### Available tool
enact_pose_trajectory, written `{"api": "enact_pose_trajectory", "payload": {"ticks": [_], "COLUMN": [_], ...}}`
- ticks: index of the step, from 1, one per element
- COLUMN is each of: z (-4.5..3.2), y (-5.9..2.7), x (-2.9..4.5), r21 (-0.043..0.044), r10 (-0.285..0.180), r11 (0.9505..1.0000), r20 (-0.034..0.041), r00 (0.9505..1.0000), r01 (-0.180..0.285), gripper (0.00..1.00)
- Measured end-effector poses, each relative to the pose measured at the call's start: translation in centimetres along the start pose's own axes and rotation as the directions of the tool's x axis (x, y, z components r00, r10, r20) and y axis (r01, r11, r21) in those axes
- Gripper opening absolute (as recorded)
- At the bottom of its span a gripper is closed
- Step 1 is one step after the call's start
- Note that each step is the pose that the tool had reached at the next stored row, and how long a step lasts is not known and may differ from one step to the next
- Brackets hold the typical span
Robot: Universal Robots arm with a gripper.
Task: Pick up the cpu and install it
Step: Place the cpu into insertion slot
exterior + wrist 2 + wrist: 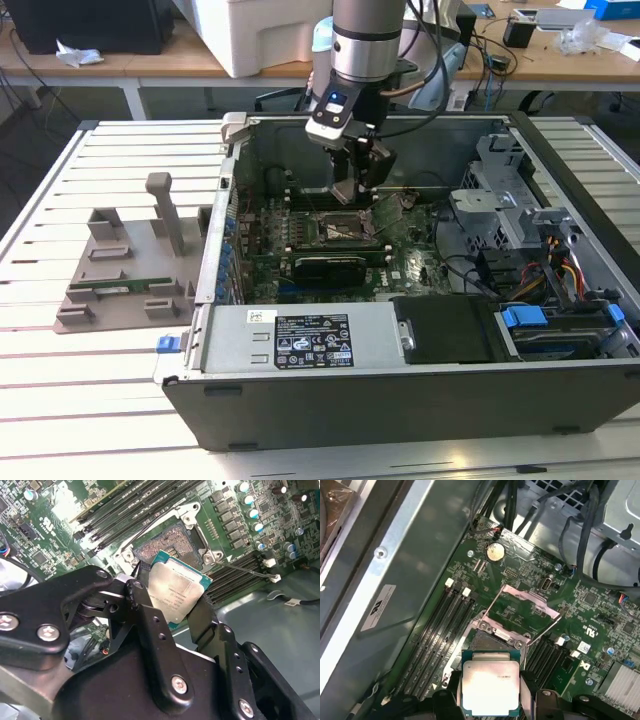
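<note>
Lab room, wooden desks at the back. White slatted surface (120,400) carries an open PC case (400,400) lying on its side, with the motherboard (410,262) facing up.

The cpu (175,592) is a small flat square: pale silvery metal lid with faint print, and a thin teal-green substrate rim showing around it. It hangs just above the socket (172,540), not seated, and tilted against the socket's outline in the second wrist view. The first wrist view shows the same cpu (491,687) just beside the socket (492,640), lid toward the camera.

The arm comes down near-vertical into the case. The pincer (358,190) points down over the socket (335,228). The pincer is narrow, clamped on the cpu, with one black finger (150,630) on each of two opposite edges.

Materials:
- Fingers are matte black bar linkages with silver screw heads.
- The socket is a dark square pin field in a bright steel frame. Its load plate (527,605) is hinged up and open on the far side of the socket from the cpu.
- Black memory slots (440,625) run alongside the socket.
- A coin cell (494,552) sits beyond the socket, near the case wall.
- A grey plastic holder block (130,270) with upright posts is well apart from the socket, outside the case on the exterior view's left. A green memory stick (125,288) lies in it.
</note>
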State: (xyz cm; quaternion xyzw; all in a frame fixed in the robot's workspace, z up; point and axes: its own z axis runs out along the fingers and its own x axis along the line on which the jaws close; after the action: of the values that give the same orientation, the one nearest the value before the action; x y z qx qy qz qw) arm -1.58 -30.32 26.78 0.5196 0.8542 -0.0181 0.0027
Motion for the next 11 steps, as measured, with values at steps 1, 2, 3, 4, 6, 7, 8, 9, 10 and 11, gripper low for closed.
{"api": "enact_pose_trajectory", "payload": {"ticks": [1,2,3,4,6,7,8,9,10,11], "z": [0.0,0.0,0.0,0.0,0.01,0.01,0.01,0.01,0.01,0.01], "y": [0.0,0.0,0.0,0.0,0.0,0.0,0.0,0.0,0.0,0.0], "x": [0.0,0.0,0.0,0.0,0.0,0.0,0.0,0.0,0.0,0.0], "r21": [0.0002,0.0003,0.0006,0.0008,0.0012,0.0014,0.0015,0.0017,0.0018,0.002], "r10": [0.006,0.011,0.021,0.026,0.039,0.044,0.049,0.054,0.059,0.064], "r11": [1.0,0.9999,0.9998,0.9997,0.9992,0.999,0.9988,0.9985,0.9982,0.9979], "r20": [-0.0001,-0.0002,-0.0004,-0.0004,-0.0006,-0.0007,-0.0007,-0.0008,-0.0008,-0.0008], "r00": [1.0,0.9999,0.9998,0.9997,0.9992,0.999,0.9988,0.9985,0.9982,0.9979], "r01": [-0.006,-0.011,-0.021,-0.026,-0.039,-0.044,-0.049,-0.054,-0.059,-0.064], "gripper": [0.55,0.55,0.55,0.55,0.55,0.55,0.55,0.55,0.55,0.55]}}
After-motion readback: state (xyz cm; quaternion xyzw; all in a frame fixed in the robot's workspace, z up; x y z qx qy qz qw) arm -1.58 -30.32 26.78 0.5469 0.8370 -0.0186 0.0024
